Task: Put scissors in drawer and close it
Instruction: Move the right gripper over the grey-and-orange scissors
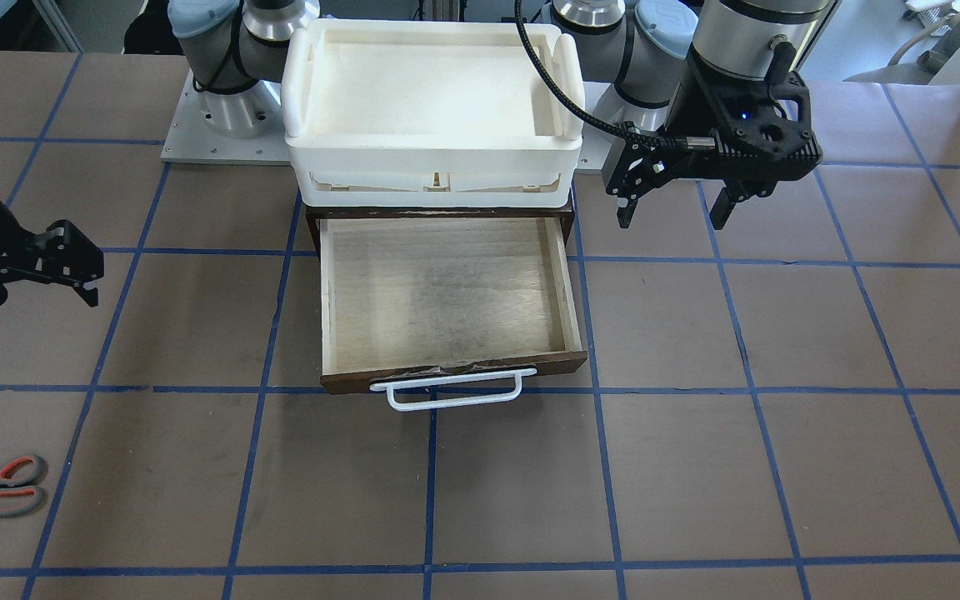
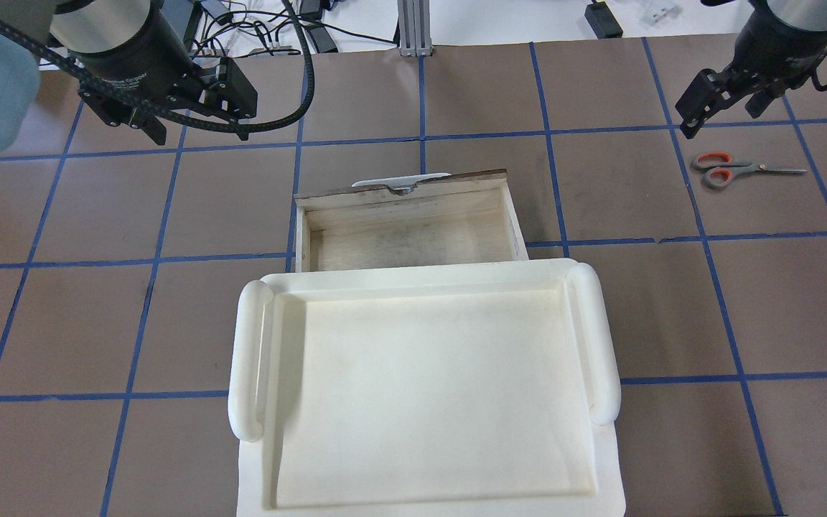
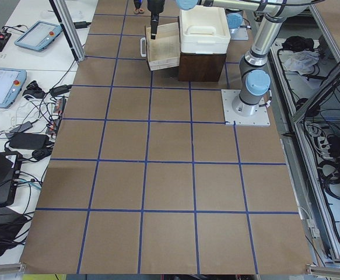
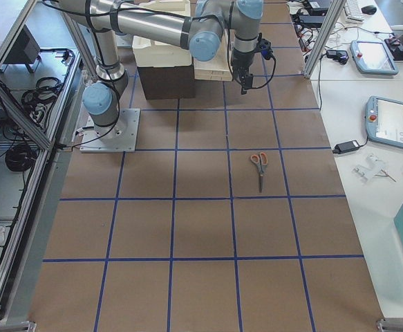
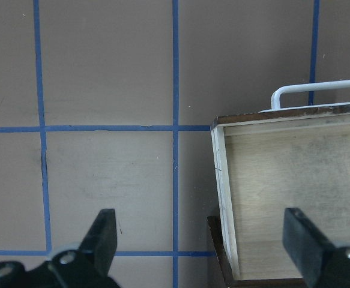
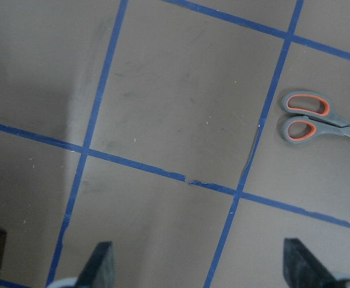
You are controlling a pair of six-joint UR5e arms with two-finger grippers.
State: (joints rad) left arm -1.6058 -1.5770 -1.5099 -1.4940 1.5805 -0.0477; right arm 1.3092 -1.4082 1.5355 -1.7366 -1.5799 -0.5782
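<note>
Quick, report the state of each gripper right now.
Left gripper: open, holding nothing.
Right gripper: open, holding nothing.

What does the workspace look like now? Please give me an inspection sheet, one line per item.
Surface: table covered in brown paper with blue tape grid.
Job's things: scissors lie closed on the table, robot's right side; drawer pulled out, nothing seen inside.
Clutter: white tray, empty, on the dark cabinet over the drawer.
Grippers: left gripper open, empty, beside the drawer; right gripper open, empty, near the scissors.
Cables: black hose running to the left gripper; loose cables on the white bench.
Surroundings: teach pendants on that bench, across from the robot.
</note>
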